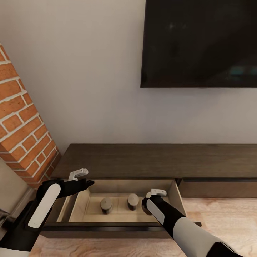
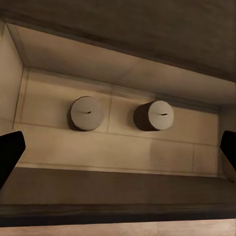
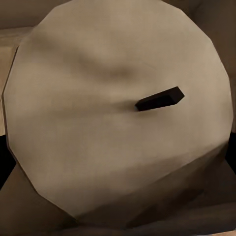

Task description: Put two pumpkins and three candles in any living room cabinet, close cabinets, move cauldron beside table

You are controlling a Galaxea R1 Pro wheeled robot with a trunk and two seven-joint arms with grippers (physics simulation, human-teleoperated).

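Observation:
The cabinet [image 1: 142, 160], a long low dark brown unit, has its left drawer [image 1: 107, 225] pulled out, showing a pale beige inside. Two grey-white candles stand upright in it, one [image 1: 106, 204] [image 2: 86, 113] beside the other [image 1: 132, 201] [image 2: 158, 115]. My right gripper [image 1: 147, 206] reaches down into the drawer's right part, open just above a third candle [image 3: 118, 123] whose top and dark wick sit right at the wrist camera. My left gripper [image 1: 84, 180] [image 2: 118, 152] hovers open over the drawer's left rim, holding nothing. The pumpkins, the cauldron and the table are out of view.
A black TV [image 1: 200, 43] hangs on the pale wall above the unit. A red brick column [image 1: 21, 135] stands at the left, close to my left arm. A closed drawer front [image 1: 217, 187] adjoins the open one, with wood floor [image 1: 221, 214] below.

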